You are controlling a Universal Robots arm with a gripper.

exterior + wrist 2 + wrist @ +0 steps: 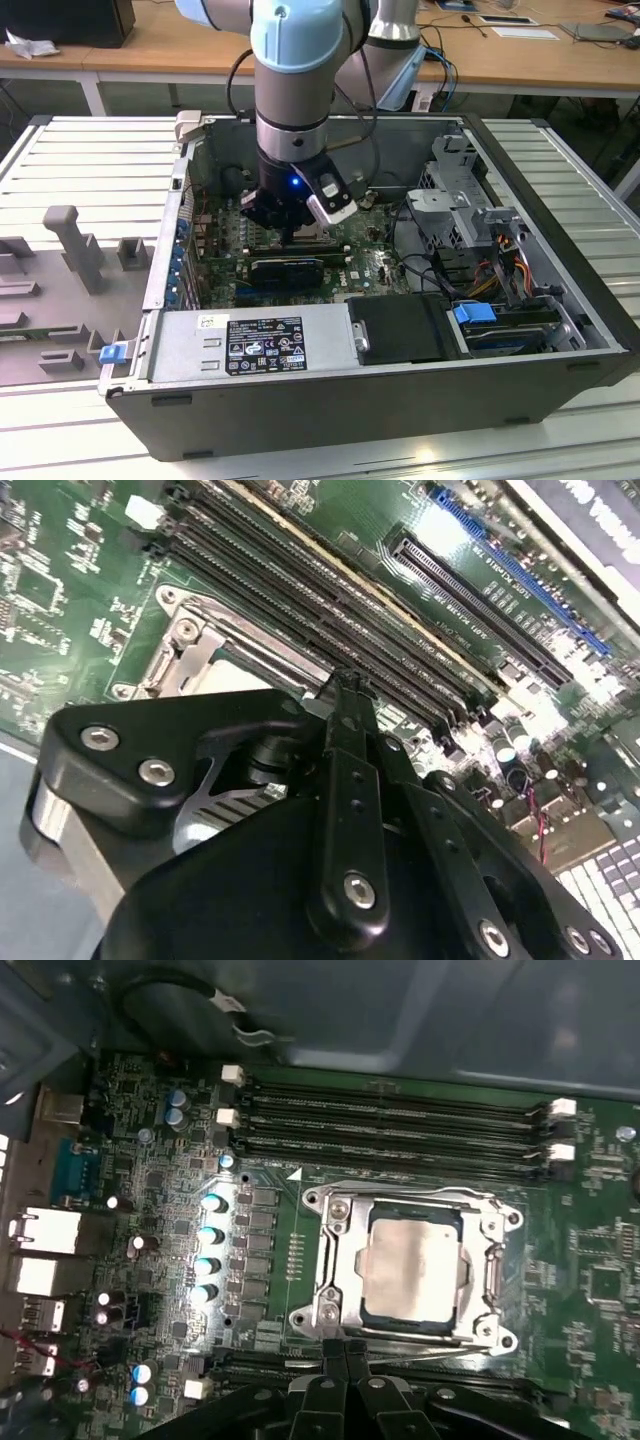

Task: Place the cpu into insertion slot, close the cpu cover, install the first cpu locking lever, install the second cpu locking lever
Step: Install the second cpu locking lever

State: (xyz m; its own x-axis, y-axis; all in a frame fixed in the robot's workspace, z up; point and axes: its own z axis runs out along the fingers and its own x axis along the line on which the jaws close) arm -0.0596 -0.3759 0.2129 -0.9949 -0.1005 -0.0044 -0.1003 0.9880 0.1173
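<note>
**Pincer poised at the socket's edge**

Pincer (345,1355) fingers are pressed together with nothing between them, their tips just beside the insertion slot (412,1265) at its rim nearest the arm, probably to work the metal parts there. The cpu (415,1263) already lies inside the slot, a flat pale beige-silver square. The cpu cover (335,1250), a silvery frame with a cut-out centre, lies flat around it, so the chip's face shows through. Memory slots (395,1120) run along the slot's far side.
</note>
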